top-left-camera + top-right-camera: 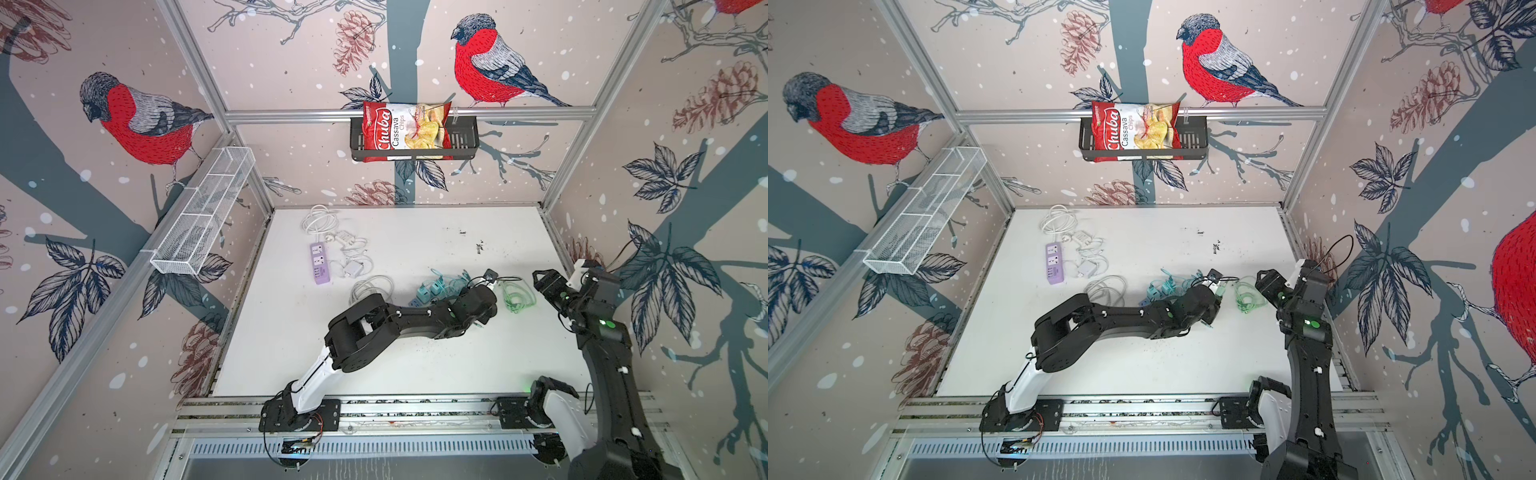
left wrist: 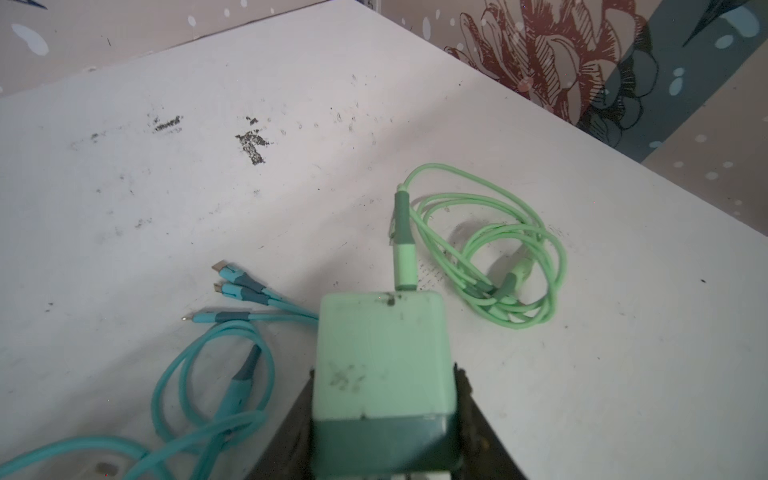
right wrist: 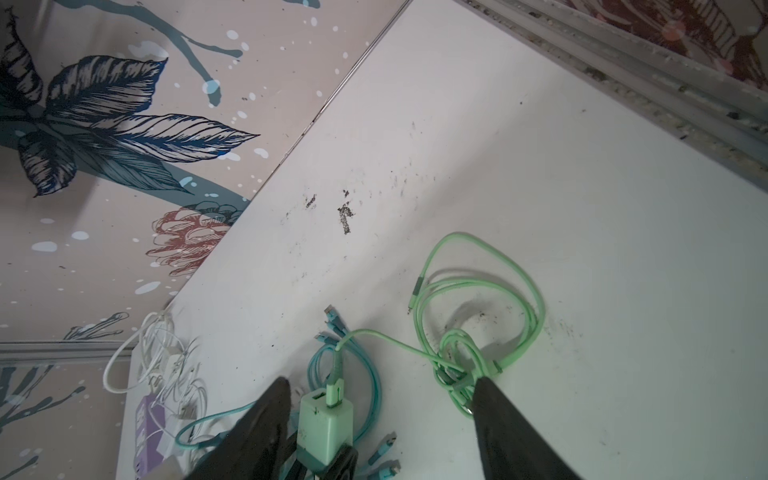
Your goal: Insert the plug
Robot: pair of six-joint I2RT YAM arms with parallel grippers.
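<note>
Above the table (image 1: 415,353), left pincer (image 2: 382,374) pinches the green charger (image 2: 380,332); right pincer (image 3: 381,381) hangs spread, empty.

Both arms are chains of chunky matte-black links, each with one glossy white link above a black base plate. The left arm (image 1: 399,320), at 6 o'clock in both top views, has red wires (image 1: 318,423) at its base. The right arm (image 1: 606,374), at 4 o'clock, shows green lights (image 1: 609,323) and a white wrist block (image 1: 582,271). The right claw (image 3: 382,380) has tapering black fingers (image 3: 257,428).
</note>
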